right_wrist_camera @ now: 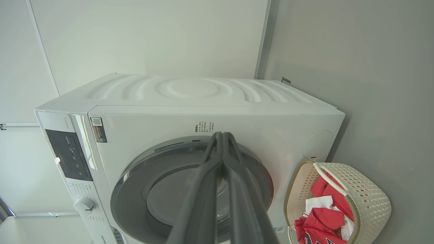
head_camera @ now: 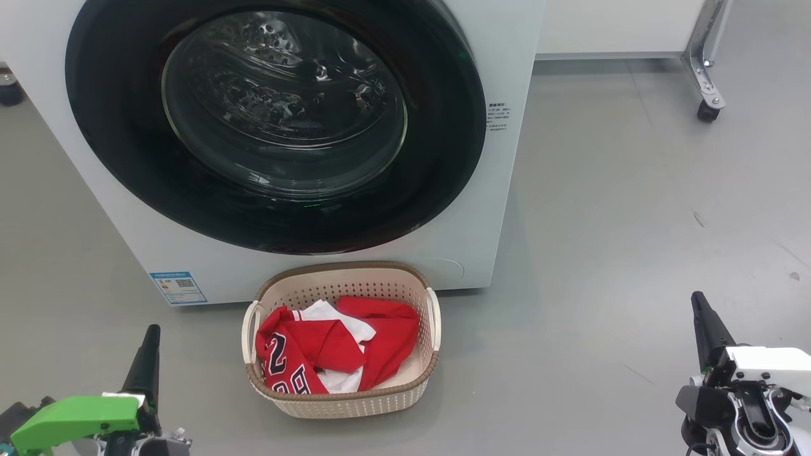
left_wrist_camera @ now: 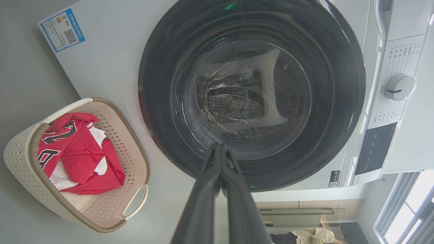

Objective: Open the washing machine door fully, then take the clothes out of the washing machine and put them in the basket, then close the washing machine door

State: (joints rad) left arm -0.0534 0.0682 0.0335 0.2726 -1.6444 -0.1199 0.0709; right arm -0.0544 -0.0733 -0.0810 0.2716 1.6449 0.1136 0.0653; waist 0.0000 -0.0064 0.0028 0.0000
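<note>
Head view: the washing machine door (head_camera: 114, 126) sits closed, flush against the front of the washing machine (head_camera: 500, 209), with the steel drum (head_camera: 279, 76) visible through its glass. The basket (head_camera: 355, 405) stands on the grey floor (head_camera: 602, 221) directly before the machine, just below the door. The clothes (head_camera: 336, 348) lie inside it, red over white, with dark numerals facing up at the near left. The left gripper (head_camera: 152, 332) is at the lower left and the right gripper (head_camera: 699, 301) at the lower right, both well apart from the basket. Each shows as a single dark point, closed on nothing. Left wrist view: the fingers (left_wrist_camera: 201, 203) are pressed together with nothing between them, their tip lying over the door's black ring. The basket with the clothes sits at the left and a white dial (left_wrist_camera: 400, 87) at the right. What appears to be a person (left_wrist_camera: 315, 235) is at the bottom edge, too cropped to confirm. Right wrist view: the fingers (right_wrist_camera: 200, 203) meet at their tips, empty, over the door's upper edge in that view. The basket with the clothes is at the lower right, beside the machine.
</note>
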